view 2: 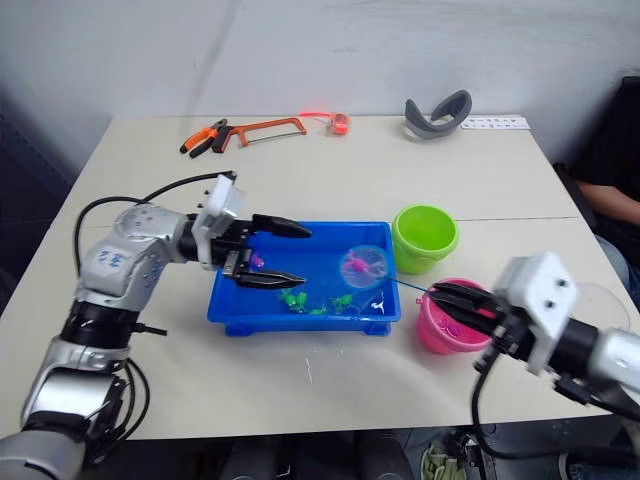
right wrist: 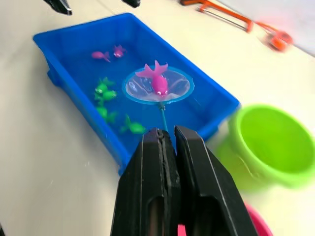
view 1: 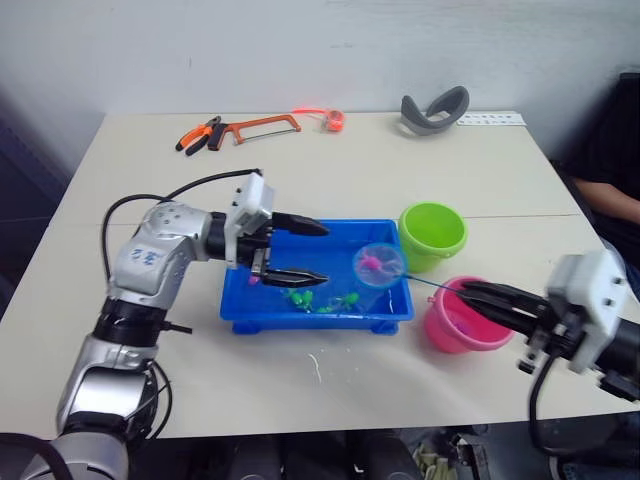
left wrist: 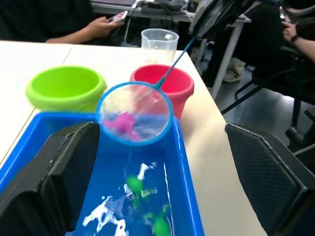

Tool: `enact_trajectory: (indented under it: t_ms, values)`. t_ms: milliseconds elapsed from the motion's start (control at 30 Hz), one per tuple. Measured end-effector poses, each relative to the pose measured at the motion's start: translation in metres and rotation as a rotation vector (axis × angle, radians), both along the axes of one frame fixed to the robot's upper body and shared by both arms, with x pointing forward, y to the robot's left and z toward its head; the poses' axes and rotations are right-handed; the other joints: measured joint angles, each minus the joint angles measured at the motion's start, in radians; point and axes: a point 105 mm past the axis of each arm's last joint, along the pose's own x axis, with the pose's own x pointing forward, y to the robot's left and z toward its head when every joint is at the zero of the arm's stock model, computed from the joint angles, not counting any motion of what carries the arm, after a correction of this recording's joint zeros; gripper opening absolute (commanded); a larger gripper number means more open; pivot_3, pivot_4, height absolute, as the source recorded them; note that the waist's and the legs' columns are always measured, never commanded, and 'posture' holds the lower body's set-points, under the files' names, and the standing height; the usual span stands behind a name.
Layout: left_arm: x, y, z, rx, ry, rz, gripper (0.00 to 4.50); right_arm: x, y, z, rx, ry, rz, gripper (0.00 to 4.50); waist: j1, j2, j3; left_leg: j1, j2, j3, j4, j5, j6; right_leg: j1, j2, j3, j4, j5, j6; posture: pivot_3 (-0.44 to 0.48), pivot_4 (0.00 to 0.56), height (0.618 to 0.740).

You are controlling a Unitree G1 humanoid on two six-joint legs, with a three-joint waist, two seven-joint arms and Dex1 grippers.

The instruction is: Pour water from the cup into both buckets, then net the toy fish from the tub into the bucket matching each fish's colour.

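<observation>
A: What's the right gripper (right wrist: 165,142) doing?
B: Clamped on the net (right wrist: 157,86) handle; the hoop hangs ahead of its fingertips over the tub (view 1: 240,305), with a pink fish (right wrist: 156,78) lying in the mesh.
A: And the left gripper (view 1: 305,250)?
B: Jaws spread, holding nothing, above the tub's near-left end. Green fish (view 1: 297,297) lie just below it; the green bucket (view 1: 432,235) and pink bucket (view 1: 460,318) stand beyond the net, nearer the right gripper
</observation>
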Motion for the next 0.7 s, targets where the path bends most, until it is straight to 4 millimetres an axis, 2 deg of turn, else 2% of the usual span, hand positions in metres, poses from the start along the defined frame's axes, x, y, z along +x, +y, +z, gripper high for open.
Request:
enact_trajectory:
  t_ms: [267, 433, 533, 700]
  values:
    - [-0.002, -0.030, -0.014, -0.014, 0.019, -0.139, 4.45, -0.038, -0.051, 0.000, -0.006, 0.025, -0.295, 0.00, 0.009, 0.001, -0.001, 0.001, -0.001, -0.001, 0.000, 0.001, 0.000, 0.001, 0.001, 0.001, 0.000, 0.000, 0.000, 0.000, 0.150, 0.740]
    - [0.001, -0.036, -0.021, -0.008, 0.015, -0.163, 4.45, -0.057, -0.069, -0.005, -0.076, 0.036, -0.404, 0.00, 0.005, 0.001, -0.001, 0.001, -0.002, -0.001, 0.000, 0.001, 0.000, 0.001, 0.002, 0.001, -0.001, 0.000, 0.000, 0.000, 0.150, 0.740]
    - [0.003, -0.039, -0.020, -0.008, 0.007, -0.171, 4.45, -0.063, -0.075, -0.007, -0.176, 0.017, -0.420, 0.00, 0.005, 0.001, -0.001, 0.001, -0.002, -0.001, -0.001, 0.001, 0.000, 0.001, 0.002, 0.001, -0.001, 0.000, 0.000, 0.000, 0.150, 0.740]
    - [0.005, -0.042, -0.022, -0.009, 0.004, -0.183, 4.45, -0.059, -0.074, -0.003, -0.535, -0.145, -0.357, 0.00, 0.005, 0.001, -0.001, 0.000, -0.002, -0.001, -0.001, 0.001, 0.000, 0.001, 0.002, 0.001, -0.001, 0.000, 0.000, 0.000, 0.150, 0.740]
